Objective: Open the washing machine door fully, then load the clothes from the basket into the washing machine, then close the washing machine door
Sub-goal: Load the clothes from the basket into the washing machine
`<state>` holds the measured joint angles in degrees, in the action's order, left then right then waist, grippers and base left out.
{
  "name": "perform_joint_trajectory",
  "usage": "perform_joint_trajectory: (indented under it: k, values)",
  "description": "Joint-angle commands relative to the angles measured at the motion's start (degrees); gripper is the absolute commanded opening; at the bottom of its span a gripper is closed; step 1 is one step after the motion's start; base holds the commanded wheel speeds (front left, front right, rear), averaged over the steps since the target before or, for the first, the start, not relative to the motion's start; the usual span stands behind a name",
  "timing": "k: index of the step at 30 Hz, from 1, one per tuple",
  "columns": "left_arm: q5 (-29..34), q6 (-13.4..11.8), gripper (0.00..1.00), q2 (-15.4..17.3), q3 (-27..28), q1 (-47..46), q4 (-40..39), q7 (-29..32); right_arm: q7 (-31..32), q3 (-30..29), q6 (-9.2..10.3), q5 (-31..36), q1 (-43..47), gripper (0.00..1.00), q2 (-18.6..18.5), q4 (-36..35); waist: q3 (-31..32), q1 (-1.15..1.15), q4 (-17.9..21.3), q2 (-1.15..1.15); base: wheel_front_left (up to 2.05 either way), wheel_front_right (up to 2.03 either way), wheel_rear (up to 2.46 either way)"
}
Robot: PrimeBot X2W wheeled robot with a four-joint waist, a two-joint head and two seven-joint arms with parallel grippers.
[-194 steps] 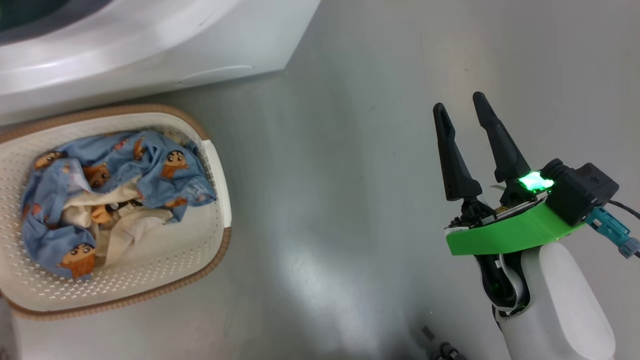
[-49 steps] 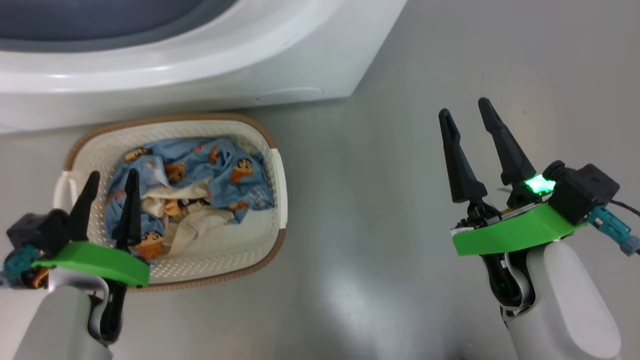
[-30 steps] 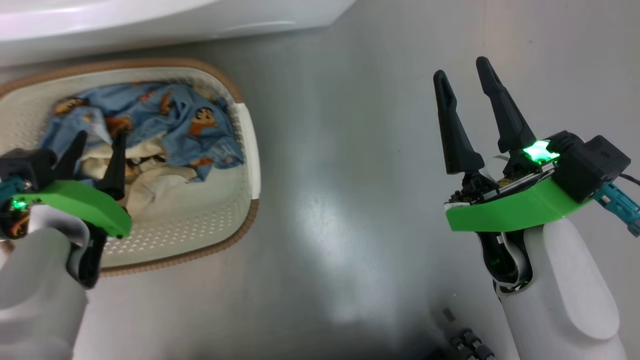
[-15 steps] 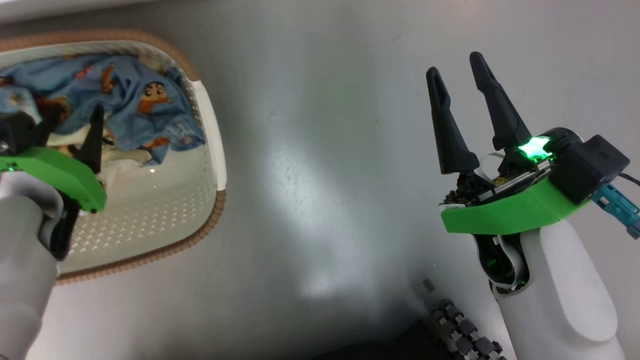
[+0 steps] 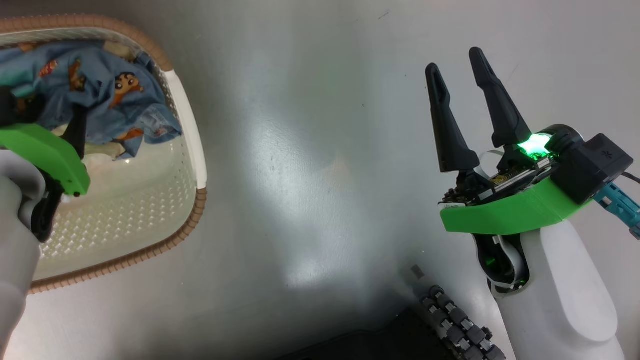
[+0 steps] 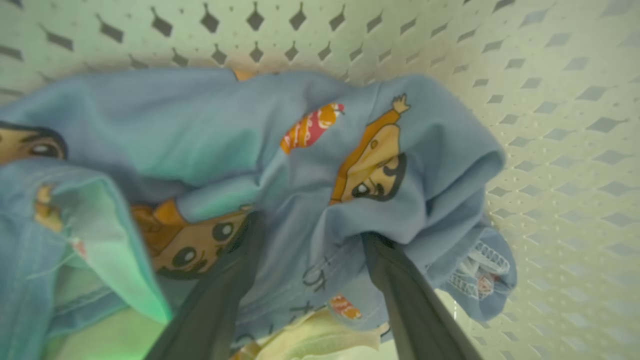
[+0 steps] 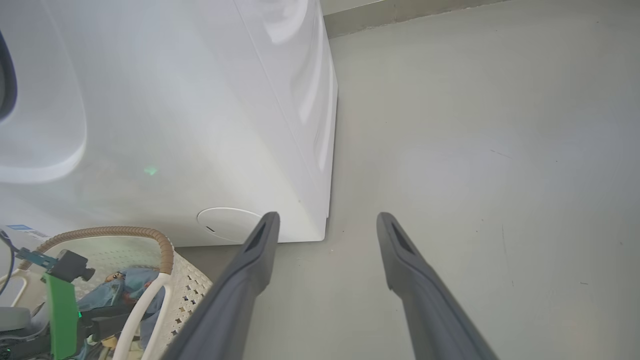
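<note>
Right wrist view: washing machine [image 7: 175, 125] behind basket [image 7: 112, 231]

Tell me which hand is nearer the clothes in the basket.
Left. The left hand is inside the basket, open, tips buried in the clothes; the right hand hangs open over the floor, off to the basket's right.

We see the small cream-white perforated plastic basket with a brown woven rim [image 5: 196, 215] standing upright on the floor at the left. The crumpled light blue clothes printed with orange-brown cartoon figures [image 5: 107, 97] lie bunched toward its far end, over a cream cloth piece [image 6: 320, 342]. The big white washing machine [image 7: 200, 125] stands just beyond the basket.
</note>
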<state>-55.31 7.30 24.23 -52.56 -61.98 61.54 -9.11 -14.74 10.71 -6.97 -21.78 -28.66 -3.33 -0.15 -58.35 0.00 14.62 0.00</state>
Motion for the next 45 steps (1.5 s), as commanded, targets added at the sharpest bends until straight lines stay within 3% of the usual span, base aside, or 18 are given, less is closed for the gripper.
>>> perform_joint_trajectory:
  k: [1,10,14,15,16,17,28,45]
  values:
    - [-0.9,0.2,1.0,1.7,0.3,-0.2,0.5,1.3,-0.3,1.2,-0.52,-0.3,2.3,1.0,0.5,-1.4,0.0,0.0,-0.1,0.0,0.0,0.0,0.0]
    - [-5.7,0.2,1.0,2.1,-3.5,-0.1,1.3,12.0,-0.3,1.4,-0.52,-0.3,2.3,1.0,0.5,-1.1,0.4,0.0,-0.1,0.0,0.0,0.0,0.0]
    - [-6.1,0.2,0.98,2.9,-4.3,-1.3,1.5,9.3,-0.3,1.4,-0.52,-0.5,2.6,1.0,0.5,-1.2,0.4,0.0,-0.3,0.0,0.0,0.0,0.0]
    - [-6.1,0.2,0.65,2.8,-4.5,-1.5,1.7,8.8,-0.3,1.5,-0.52,-0.5,2.7,1.0,0.5,-1.2,0.4,0.0,-0.3,0.0,0.0,0.0,0.0]
    - [-6.2,0.2,0.43,2.6,-4.9,-1.5,1.9,8.5,-0.3,1.5,-0.52,-0.4,2.8,1.0,0.5,-1.2,0.5,0.0,-0.3,0.0,0.0,0.0,0.0]
    - [-6.3,0.2,0.0,2.5,-5.2,-1.6,1.9,8.4,-0.3,1.5,-0.52,-0.4,3.0,1.0,0.5,-1.2,0.5,0.0,-0.3,0.0,0.0,0.0,0.0]
    - [-8.5,0.2,0.0,2.6,-8.0,-1.6,1.0,6.0,-0.3,1.8,-0.52,-0.7,2.1,1.0,0.5,-0.7,1.5,0.0,-0.3,0.0,0.0,0.0,0.0]
    - [-13.8,0.2,0.0,4.5,-10.3,5.5,-4.7,-4.7,-0.3,2.3,-0.52,-1.9,1.7,1.0,0.5,1.5,12.5,0.0,-2.2,0.0,0.0,0.0,0.0]
